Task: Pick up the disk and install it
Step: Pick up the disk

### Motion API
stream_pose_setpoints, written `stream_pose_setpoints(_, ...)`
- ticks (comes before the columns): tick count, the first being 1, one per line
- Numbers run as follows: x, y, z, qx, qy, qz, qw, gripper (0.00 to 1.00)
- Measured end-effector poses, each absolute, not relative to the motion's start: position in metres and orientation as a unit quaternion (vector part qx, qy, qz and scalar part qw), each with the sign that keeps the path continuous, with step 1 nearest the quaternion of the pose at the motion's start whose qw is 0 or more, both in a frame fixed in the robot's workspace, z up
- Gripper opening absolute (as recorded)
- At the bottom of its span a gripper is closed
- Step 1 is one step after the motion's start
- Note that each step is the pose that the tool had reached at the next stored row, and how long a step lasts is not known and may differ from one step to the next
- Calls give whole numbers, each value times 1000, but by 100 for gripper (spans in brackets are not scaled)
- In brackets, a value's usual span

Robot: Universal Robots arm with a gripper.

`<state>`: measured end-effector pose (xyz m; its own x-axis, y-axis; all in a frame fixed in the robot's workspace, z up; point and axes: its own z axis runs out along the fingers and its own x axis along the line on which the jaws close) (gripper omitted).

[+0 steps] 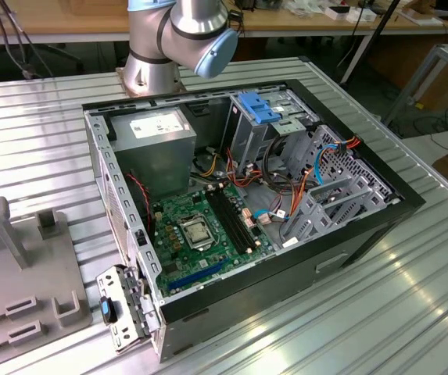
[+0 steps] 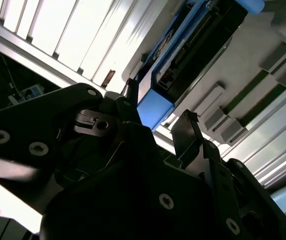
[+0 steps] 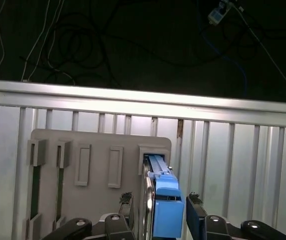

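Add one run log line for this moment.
phase: pick | gripper: open, straddling disk | disk: on edge in grey holder slot | computer case: side open

Pincer (image 3: 159, 198) prob. open, jaws apart.

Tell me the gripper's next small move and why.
Probably close on the disk: it stands on edge in a slot of the grey holder, and the open gripper straddles its blue rail, fingers apart from it on both sides.
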<state>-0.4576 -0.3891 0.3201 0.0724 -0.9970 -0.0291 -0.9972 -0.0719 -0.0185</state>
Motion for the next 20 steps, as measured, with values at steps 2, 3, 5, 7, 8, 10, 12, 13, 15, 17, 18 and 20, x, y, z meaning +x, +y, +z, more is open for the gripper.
stream_pose_setpoints(2,-457,-389,319,-732,681,5,18,55)
stream_pose_setpoints(3,-457,-389,319,-732,681,5,18,55)
stream_pose_setpoints(5,-456,-389,316,-732,681,5,18,55)
stream_pose_setpoints(7,-456,-389,311,-732,681,5,18,55)
stream_pose_setpoints(8,-456,-389,309,-732,681,6,17,55)
stream_pose_setpoints(10,-456,-389,308,-732,681,6,17,55)
stream_pose_setpoints(12,-456,-389,308,-732,681,6,17,53)
stream_pose_setpoints(13,-456,-389,308,-732,681,6,17,45)
stream_pose_setpoints(15,-456,-389,308,-732,681,6,17,45)
stream_pose_setpoints(17,-456,-389,308,-732,681,6,17,45)
stream_pose_setpoints(18,-456,-389,308,-732,681,6,18,45)
stream_pose_setpoints(20,-456,-389,308,-732,681,6,17,45)
